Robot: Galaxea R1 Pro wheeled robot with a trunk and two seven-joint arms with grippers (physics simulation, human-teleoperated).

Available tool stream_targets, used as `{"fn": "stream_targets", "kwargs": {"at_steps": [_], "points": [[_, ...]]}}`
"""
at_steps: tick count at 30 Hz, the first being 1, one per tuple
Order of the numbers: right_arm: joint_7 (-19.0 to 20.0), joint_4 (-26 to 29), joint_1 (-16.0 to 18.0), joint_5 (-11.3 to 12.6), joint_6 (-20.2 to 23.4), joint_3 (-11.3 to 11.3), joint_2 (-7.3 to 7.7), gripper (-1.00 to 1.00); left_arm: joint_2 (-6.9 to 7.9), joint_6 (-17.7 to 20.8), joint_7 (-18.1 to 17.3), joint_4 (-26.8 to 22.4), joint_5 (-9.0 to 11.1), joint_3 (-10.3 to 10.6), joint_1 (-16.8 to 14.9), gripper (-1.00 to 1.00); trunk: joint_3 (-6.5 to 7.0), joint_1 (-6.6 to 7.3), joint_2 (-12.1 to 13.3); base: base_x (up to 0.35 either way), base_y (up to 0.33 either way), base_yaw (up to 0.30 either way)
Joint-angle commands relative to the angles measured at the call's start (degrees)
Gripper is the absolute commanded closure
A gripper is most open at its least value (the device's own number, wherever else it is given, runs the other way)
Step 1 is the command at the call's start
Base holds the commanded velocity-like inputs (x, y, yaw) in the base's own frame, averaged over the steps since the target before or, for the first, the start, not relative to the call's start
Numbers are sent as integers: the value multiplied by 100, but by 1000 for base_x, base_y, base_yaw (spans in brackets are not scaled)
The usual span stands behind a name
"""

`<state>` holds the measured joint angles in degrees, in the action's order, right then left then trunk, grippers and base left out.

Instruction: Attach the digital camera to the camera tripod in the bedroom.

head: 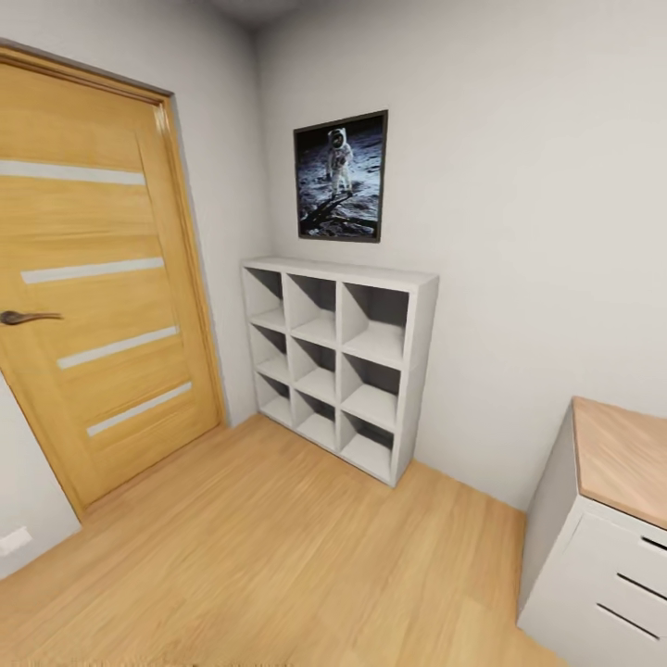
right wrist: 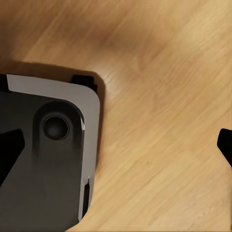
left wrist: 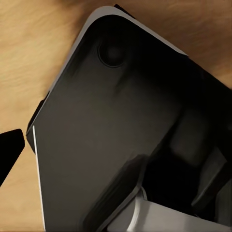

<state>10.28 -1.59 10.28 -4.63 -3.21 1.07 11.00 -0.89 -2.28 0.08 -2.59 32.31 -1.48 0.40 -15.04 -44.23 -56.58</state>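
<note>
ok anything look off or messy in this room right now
Nothing stands out. The oak door is shut, the grey cube shelf stands square against the wall with bare compartments, the astronaut picture hangs straight, and the white drawer unit has its drawers closed. The wood floor shows no spills or clutter.

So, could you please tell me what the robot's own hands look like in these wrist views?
The right hand shows as two flat, matte black fingertips tapering to wedge-like points, with no markings or cables visible. The left fingertip is the same plain black wedge. Too little is in frame to describe the arms.
</note>
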Motion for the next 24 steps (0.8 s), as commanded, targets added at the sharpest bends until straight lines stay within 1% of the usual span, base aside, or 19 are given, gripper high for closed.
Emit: {"fn": "stream_targets", "kwargs": {"at_steps": [1,7,14,19,24], "points": [[9,-17,9,-44,-33,5,1,-100,-3,-9,1,-11,18,-15,4,-100,-6,0,-4,0,0,279],[14,-17,9,-30,-27,-12,0,-100,-11,-9,1,-12,34,-12,4,-100,-6,0,-4,0,0,279],[11,-17,9,-22,-22,-19,-1,-100,-16,-9,1,-13,-7,18,4,-100,-6,0,-4,7,-16,279],[10,-17,9,-21,-26,-19,-1,-100,-16,-9,1,-13,-12,23,4,-100,-6,0,-4,53,-163,279],[10,-17,9,-21,-30,-20,-4,-100,-16,-9,1,-13,-13,25,4,-100,-6,0,-4,70,-249,279]]}}
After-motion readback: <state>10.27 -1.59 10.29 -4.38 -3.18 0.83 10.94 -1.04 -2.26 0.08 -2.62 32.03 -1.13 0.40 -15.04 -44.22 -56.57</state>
